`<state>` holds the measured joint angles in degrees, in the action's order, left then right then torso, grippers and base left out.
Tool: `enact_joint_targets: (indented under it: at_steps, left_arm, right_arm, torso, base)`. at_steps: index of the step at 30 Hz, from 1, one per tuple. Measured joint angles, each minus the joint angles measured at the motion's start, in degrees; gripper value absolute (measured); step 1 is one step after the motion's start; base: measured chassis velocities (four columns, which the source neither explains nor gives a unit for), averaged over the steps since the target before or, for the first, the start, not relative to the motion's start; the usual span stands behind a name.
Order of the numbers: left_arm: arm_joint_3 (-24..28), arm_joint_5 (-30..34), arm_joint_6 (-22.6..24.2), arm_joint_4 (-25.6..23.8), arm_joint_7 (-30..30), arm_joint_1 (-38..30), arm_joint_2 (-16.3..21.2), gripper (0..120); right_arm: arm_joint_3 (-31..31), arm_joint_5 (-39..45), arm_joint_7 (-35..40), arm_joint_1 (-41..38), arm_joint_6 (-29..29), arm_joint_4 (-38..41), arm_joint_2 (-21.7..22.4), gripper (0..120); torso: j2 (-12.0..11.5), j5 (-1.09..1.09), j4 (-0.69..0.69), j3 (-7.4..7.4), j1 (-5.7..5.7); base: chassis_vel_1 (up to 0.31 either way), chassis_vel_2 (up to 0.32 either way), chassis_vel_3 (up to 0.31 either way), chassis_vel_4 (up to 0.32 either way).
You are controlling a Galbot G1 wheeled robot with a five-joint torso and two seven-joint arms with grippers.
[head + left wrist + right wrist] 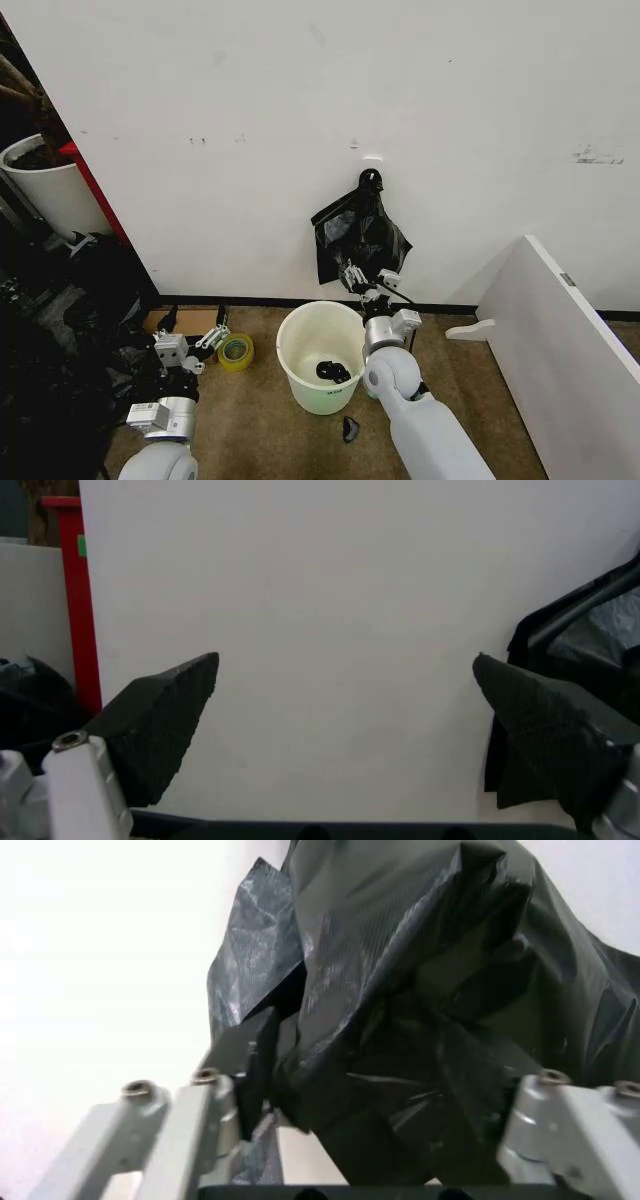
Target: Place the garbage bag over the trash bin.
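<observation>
The garbage bag (360,235), black, glossy and crinkled, hangs on the white wall from a bunched top, straight above the trash bin (300,345). The bin is a cream-white bucket standing on the brown floor, with a small black item inside. My right gripper (358,272) is raised to the bag's lower edge. In the right wrist view the right gripper (400,1087) is open, and the bag (420,990) hangs down between its fingers. My left gripper (193,322) waits low at the left, open and empty. Past the open left gripper (345,697) is the bare wall, with the bag's edge (590,630) to one side.
A yellow tape roll (236,351) lies on the floor left of the bin. A black scrap (349,428) lies in front of the bin. A white board (560,340) slants at the right. A white plant pot (50,190), a red post (92,190) and dark clutter crowd the left.
</observation>
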<state>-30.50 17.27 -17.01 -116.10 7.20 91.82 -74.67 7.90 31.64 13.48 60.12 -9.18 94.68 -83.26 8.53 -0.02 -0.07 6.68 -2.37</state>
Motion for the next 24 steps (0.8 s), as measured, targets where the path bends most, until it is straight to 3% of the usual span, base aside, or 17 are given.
enact_joint_targets:
  at_steps: [15,24]
  left_arm:
    - [0.6,-0.8,-0.2,0.2,0.1,-0.2,-1.0,100]
    - [0.5,-0.6,-0.3,0.5,0.2,-0.5,-0.9,100]
  right_arm:
    - [0.8,-0.6,-0.5,3.1,-2.0,1.2,0.7,0]
    - [0.6,-2.8,2.1,9.5,-3.0,1.8,1.4,0]
  torso:
    - [0.0,0.0,0.0,0.0,0.0]
    - [0.0,0.01,0.0,-0.01,0.01]
  base:
    - [0.0,0.0,0.0,0.0]
    - [0.0,0.0,0.0,0.0]
